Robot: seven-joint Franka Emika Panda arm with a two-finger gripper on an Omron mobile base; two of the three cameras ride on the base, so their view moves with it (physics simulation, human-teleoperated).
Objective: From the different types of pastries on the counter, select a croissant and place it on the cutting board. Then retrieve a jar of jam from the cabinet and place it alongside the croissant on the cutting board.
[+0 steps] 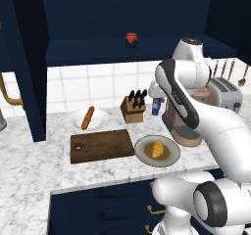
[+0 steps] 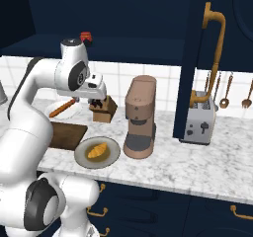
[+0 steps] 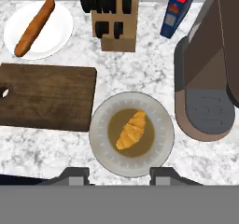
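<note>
1. While the arm hangs folded above the worktop (image 1: 29, 165), seen from behind on the left, the croissant (image 1: 158, 149) lies on a grey plate (image 1: 143, 155) just right of the cutting board (image 1: 101, 145). The baguette-like pastry (image 1: 87, 117) rests on a white plate (image 1: 100, 119) behind the board, and the jar of jam (image 1: 131, 39) stands on the cabinet shelf (image 1: 88, 50) above. The coffee machine (image 1: 188, 136) stands close to the plate's right side; a descent drifting that way could knock into it.

2. Seen from behind on the right, the hand sits high above the croissant (image 2: 97, 150) on its plate (image 2: 112, 154). Whether the fingers are spread or closed cannot be told from this side. The cutting board (image 2: 66, 135) touches, or nearly touches, the plate's left edge, so a low carry could catch the rim and drag the plate.

3. Looking down from the hand, the two fingers (image 3: 119, 174) stand spread and empty at the bottom edge, with the croissant (image 3: 132, 130) above them and slightly right of the midline, lying aslant. Likely trouble: closing across its length rather than its width, or pressing its tapered ends, could let it slip or skid the plate (image 3: 100, 141).
</note>
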